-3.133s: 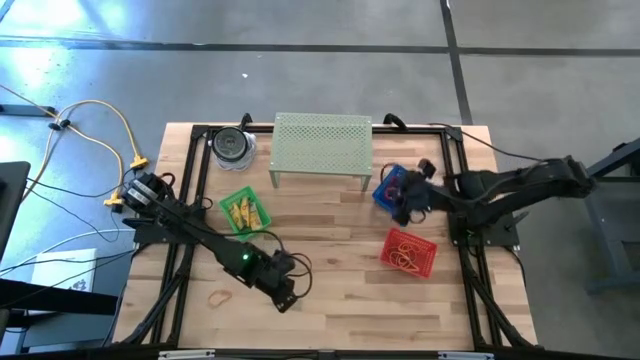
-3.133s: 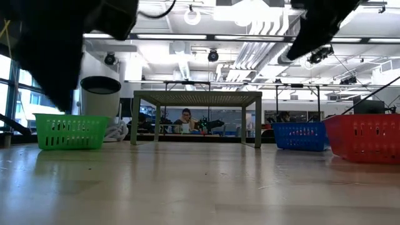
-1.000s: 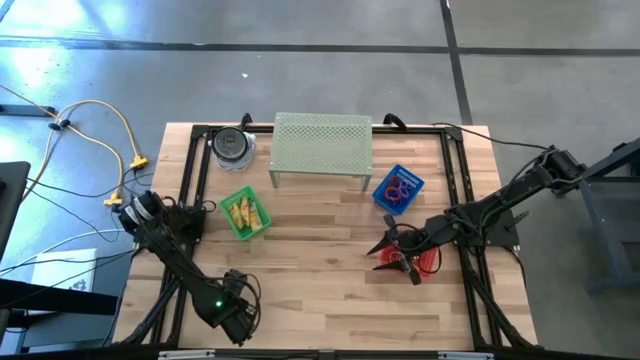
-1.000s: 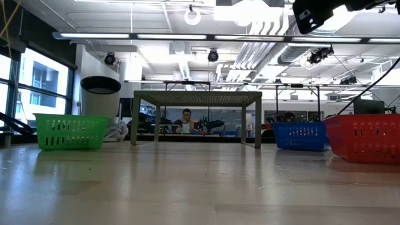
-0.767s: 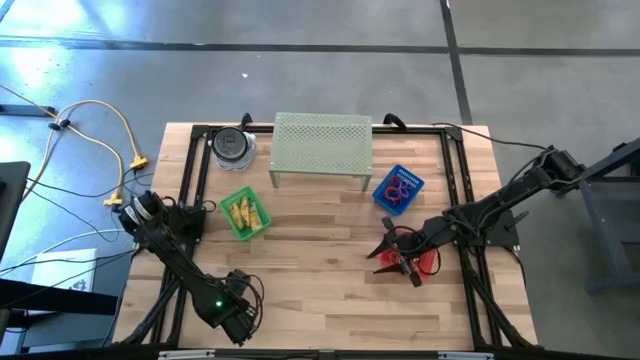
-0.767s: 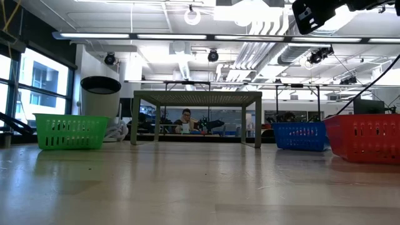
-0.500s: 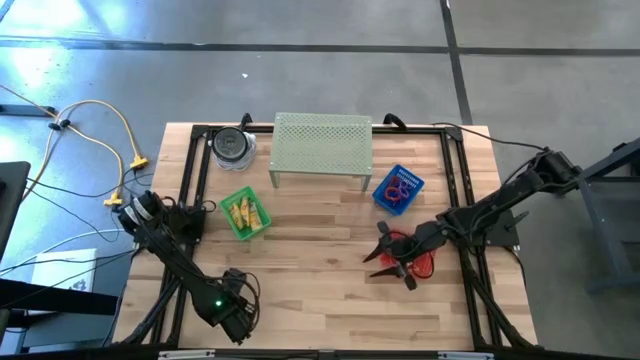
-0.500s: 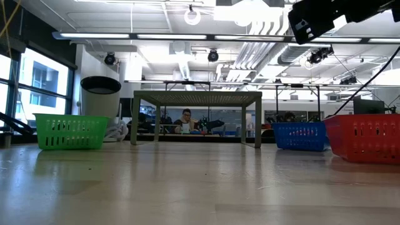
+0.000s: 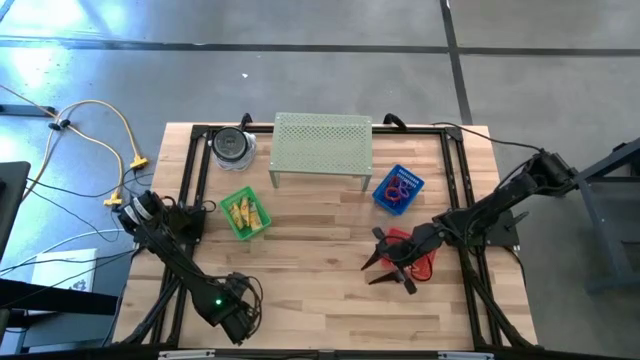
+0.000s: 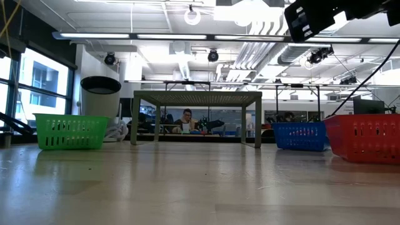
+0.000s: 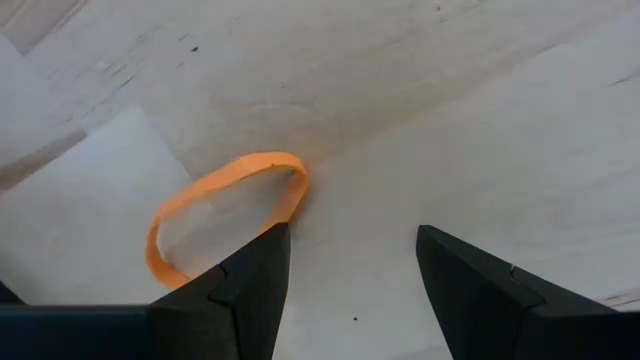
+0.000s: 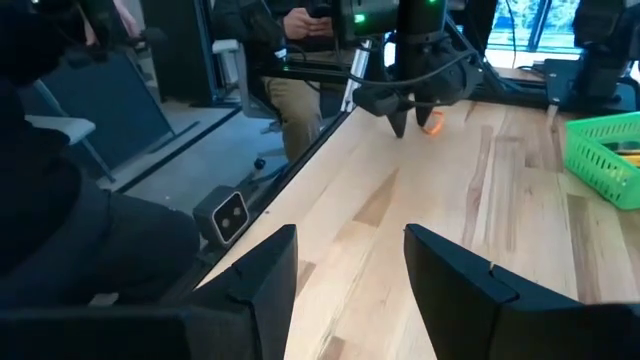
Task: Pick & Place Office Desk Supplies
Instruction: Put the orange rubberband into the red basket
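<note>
An orange-tan band loop point(image 11: 222, 207) lies flat on the wood near the table's front left corner. My left gripper point(image 11: 350, 255) points down over it, open, and the loop lies at the outer side of one finger point(image 11: 262, 268). The right wrist view shows that gripper point(image 12: 408, 112) with the loop point(image 12: 432, 126) beside its tips. In the high view the left gripper point(image 9: 237, 318) hides the loop. My right gripper point(image 9: 385, 265) hangs open and empty above the left side of the red basket point(image 9: 428, 262). My left gripper has one finger standing right at the loop's edge point(image 11: 292, 205), with the loop outside the gap between the fingers. Whether that finger touches the loop, I cannot tell.
A green basket point(image 9: 245, 213) holds yellow pieces and a blue basket point(image 9: 398, 189) holds reddish bands. The pale green perforated stand point(image 9: 322, 148) and a dark-lidded jar point(image 9: 232, 145) stand at the back. Bare wood spreads across the table's middle and front.
My right gripper has moved well toward the table's front edge and sunk slightly, still open, over the red basket's left side.
</note>
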You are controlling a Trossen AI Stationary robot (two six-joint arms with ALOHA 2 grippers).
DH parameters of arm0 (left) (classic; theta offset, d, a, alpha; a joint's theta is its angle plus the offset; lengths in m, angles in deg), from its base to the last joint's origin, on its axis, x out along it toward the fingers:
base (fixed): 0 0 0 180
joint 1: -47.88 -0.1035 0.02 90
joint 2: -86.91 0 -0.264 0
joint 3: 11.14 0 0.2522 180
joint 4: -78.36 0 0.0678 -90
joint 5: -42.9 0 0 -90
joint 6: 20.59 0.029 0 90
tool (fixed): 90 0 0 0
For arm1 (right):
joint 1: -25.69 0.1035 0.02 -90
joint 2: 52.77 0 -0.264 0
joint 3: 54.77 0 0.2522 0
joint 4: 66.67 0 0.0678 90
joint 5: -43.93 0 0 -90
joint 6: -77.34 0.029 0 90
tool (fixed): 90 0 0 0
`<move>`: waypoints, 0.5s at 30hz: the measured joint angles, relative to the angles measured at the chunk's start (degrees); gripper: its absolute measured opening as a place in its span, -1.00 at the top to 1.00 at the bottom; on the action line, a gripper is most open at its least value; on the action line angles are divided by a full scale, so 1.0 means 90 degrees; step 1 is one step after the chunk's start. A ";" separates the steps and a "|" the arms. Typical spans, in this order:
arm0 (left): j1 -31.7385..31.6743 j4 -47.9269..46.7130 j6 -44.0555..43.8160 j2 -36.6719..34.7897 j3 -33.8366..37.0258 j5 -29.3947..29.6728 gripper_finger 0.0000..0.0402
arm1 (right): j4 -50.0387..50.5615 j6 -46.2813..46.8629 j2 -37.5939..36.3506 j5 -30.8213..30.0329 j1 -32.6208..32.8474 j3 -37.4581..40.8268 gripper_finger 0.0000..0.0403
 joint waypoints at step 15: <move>-0.0421 -0.0250 0.0750 -0.0057 0.0022 -0.0303 -0.04 | -0.0052 -0.0021 0.0000 -0.0052 -0.0002 0.0000 0.14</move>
